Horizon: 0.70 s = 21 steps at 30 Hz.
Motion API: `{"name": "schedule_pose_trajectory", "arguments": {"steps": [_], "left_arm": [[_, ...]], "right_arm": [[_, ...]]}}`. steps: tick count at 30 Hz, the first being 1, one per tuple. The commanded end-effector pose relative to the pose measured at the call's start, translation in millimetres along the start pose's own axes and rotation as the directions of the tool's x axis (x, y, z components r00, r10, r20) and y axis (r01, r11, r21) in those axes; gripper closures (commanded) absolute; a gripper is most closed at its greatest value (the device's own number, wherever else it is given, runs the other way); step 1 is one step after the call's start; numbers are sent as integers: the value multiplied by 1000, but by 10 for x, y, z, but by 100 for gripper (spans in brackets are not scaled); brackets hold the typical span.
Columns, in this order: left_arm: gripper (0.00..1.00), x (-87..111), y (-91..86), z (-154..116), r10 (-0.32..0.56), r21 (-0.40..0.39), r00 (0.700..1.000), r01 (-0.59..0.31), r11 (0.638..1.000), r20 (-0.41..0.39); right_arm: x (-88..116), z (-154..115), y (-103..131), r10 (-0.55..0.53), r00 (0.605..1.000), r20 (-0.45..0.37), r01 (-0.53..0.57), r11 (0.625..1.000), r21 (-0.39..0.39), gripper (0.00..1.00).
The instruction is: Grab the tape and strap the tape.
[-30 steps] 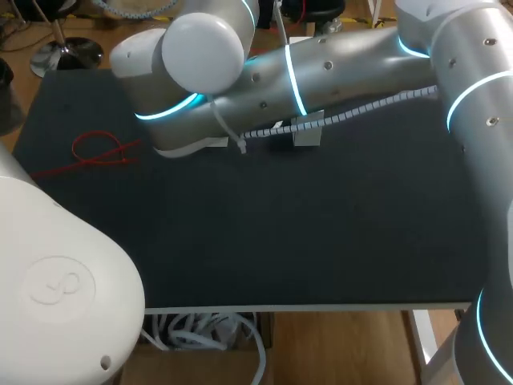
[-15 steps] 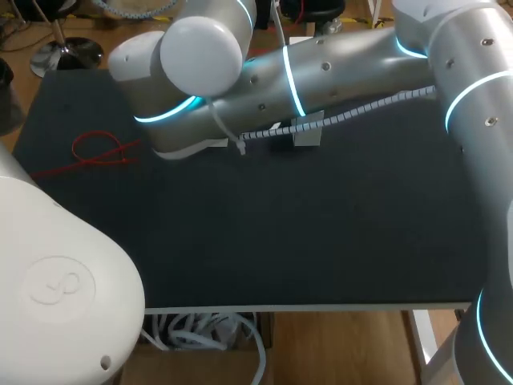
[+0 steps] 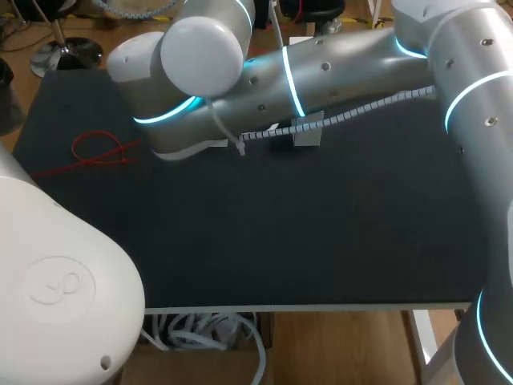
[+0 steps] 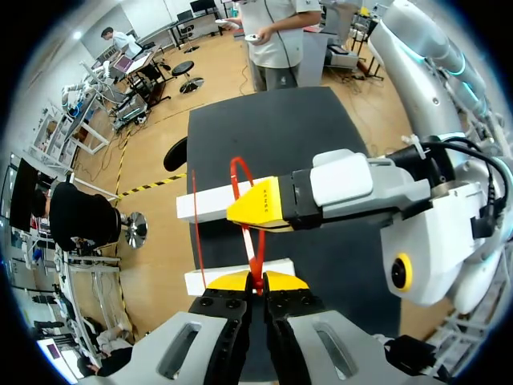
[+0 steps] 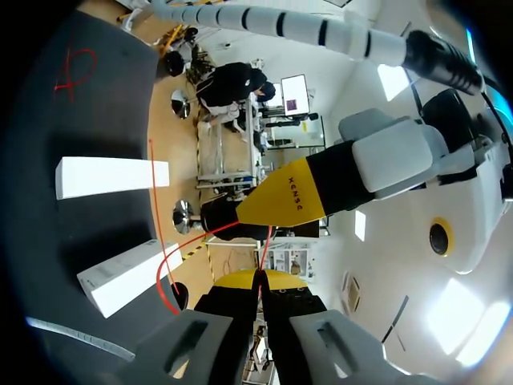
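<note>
Hardly any change is seen since a second ago; only the right arm is shifted a trace leftward. The left gripper point(image 4: 256, 282) and the right gripper point(image 5: 260, 279) are both closed tight on the red tape point(image 4: 257, 255), which is held between them above the table point(image 3: 321, 241). Two white blocks point(image 4: 216, 202) are seen underneath. A loose red loop point(image 3: 100, 152) is laid near the table's left edge.

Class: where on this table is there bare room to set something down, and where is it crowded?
Free: the wide black table stretch from the white blocks to the near edge. Crowded: the far side, where the right arm hangs over the blocks, and far left, where a red tie lies.
</note>
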<state>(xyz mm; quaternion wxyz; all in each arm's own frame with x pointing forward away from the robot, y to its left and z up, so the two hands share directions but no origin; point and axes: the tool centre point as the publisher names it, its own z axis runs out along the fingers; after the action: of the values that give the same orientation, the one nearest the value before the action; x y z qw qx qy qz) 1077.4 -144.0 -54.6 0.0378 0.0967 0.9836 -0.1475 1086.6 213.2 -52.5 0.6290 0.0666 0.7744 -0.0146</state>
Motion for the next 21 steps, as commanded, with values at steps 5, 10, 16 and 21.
{"name": "schedule_pose_trajectory", "arguments": {"steps": [5,10,16,21], "left_arm": [[100,-4,-13,-7,-1,-4,1000,1,1000,-2],[100,-4,-13,-7,-1,-4,1000,1,1000,-2],[100,-4,-13,-7,-1,-4,1000,1,1000,-2],[100,-4,-13,-7,-1,-4,1000,1,1000,-2]], "right_arm": [[-20,-38,39,-7,1000,-1,7,1000,-12,100],[-21,-39,59,-4,1000,0,4,1000,-13,100],[-26,-40,107,-6,1000,4,6,1000,-20,100],[-20,-44,143,-6,1000,2,6,1000,-22,100]]}}
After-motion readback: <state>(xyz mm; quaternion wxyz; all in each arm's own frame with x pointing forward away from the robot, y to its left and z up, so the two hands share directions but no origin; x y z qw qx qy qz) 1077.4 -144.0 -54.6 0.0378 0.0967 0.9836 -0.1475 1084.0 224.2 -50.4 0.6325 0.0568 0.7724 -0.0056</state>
